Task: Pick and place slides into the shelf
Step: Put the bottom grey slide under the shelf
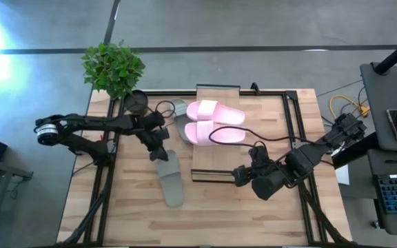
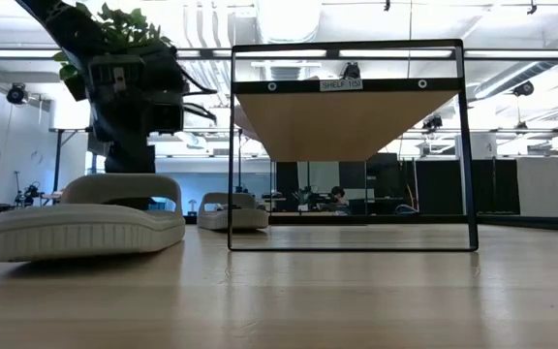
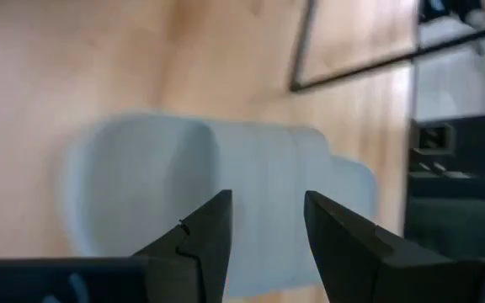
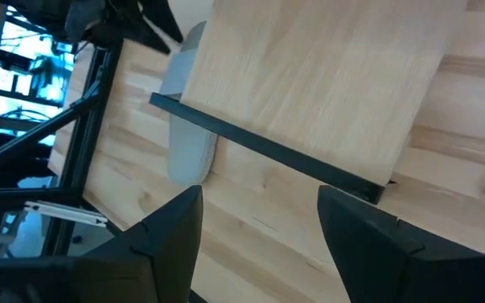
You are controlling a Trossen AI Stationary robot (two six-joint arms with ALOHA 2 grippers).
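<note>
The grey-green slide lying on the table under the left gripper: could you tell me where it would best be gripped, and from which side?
Probably the broad strap of the grey-green slide, taken from above. In the low view the strap arches clear of the flat sole, so open fingers could close across it. The left gripper is open directly over this slide, already aimed down.
</note>
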